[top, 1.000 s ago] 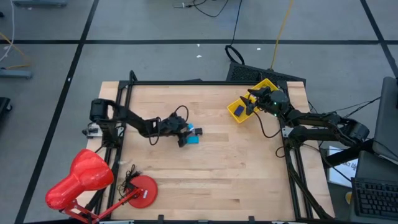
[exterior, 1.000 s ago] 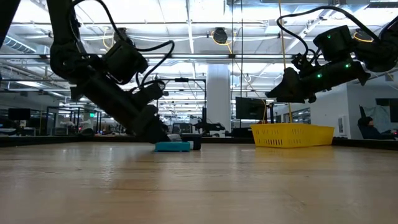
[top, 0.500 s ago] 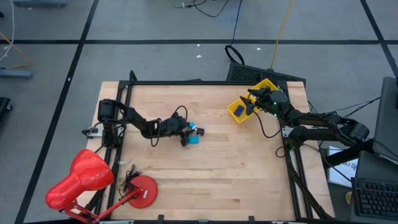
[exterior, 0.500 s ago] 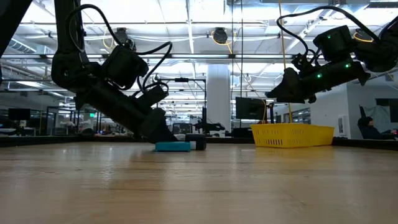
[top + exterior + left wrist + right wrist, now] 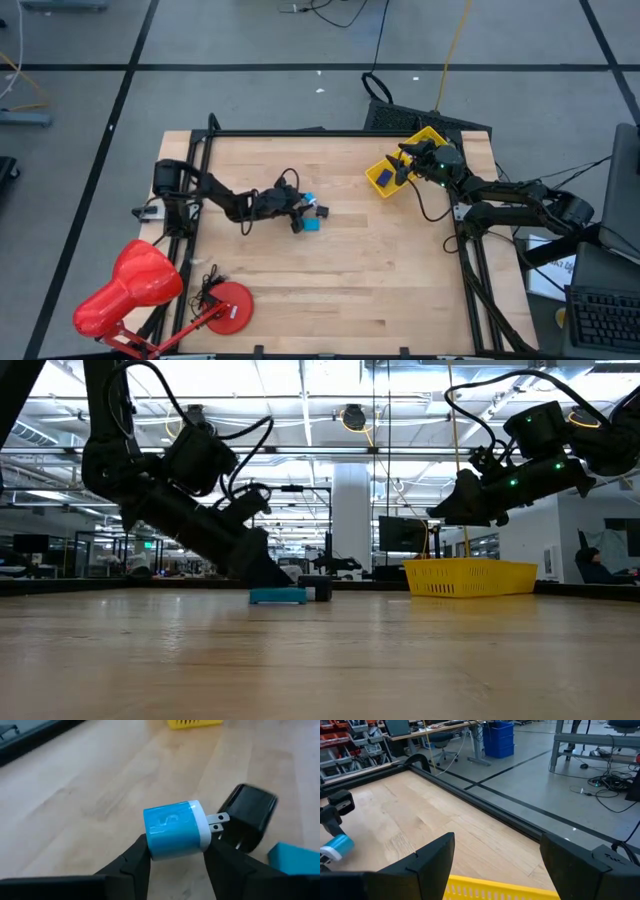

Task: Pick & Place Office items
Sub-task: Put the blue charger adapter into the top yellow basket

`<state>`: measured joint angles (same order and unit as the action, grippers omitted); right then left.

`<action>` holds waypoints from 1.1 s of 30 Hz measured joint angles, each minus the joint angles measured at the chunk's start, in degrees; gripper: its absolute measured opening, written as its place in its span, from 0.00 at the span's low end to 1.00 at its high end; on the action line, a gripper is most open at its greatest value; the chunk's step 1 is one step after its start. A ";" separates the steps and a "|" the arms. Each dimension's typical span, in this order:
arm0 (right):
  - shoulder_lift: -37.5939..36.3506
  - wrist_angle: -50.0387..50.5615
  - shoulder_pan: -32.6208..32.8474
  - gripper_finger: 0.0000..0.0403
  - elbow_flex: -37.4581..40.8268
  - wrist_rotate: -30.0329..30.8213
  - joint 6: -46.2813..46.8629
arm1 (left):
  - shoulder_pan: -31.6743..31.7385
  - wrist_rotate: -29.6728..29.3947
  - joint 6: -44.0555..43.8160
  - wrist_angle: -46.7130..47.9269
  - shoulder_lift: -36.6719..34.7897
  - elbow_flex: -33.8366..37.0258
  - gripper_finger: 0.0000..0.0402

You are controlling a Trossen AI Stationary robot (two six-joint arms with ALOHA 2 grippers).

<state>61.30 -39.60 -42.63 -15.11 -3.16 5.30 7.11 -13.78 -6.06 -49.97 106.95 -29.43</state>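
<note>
A small blue charger (image 5: 172,830) with a white face and metal prongs sits between the fingers of my left gripper (image 5: 175,851), near the table's middle (image 5: 304,206). A black piece (image 5: 249,815) lies just beyond the prongs. A teal piece (image 5: 311,224) rests flat on the wood beside them. My right gripper (image 5: 405,165) hangs open above the yellow tray (image 5: 425,140) at the far right, with nothing between its fingers. A blue item (image 5: 384,177) lies in the tray. My left gripper pinches the blue charger between its two fingers, one finger (image 5: 140,855) on the blue back end (image 5: 148,837) and the other on the white face end. The fingers slant down from the table's left. Whether the charger is off the wood, I cannot tell.
A big red desk lamp (image 5: 140,290) stands at the near left corner. A black frame (image 5: 300,132) edges the table's far side. Bare wood lies between the items and the tray.
My left gripper has tipped to a flatter slant, and its fingertips have edged toward the black piece. My right gripper has kept still above the tray.
</note>
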 joint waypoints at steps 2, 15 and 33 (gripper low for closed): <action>0.00 0.03 0.00 0.69 0.00 -0.10 0.00 | -0.38 -0.01 0.93 0.13 -1.55 0.02 0.40; 0.01 -0.48 9.13 0.69 0.00 -12.10 -3.99 | -5.18 1.77 -8.68 -0.79 -13.83 0.00 0.39; 16.60 -24.62 40.82 0.69 -5.00 0.49 -40.22 | -9.56 16.79 -19.94 2.47 -13.59 -13.33 0.39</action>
<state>77.90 -64.23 -1.81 -20.11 -2.67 -34.92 -2.45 3.00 -25.99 -47.50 93.36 -42.76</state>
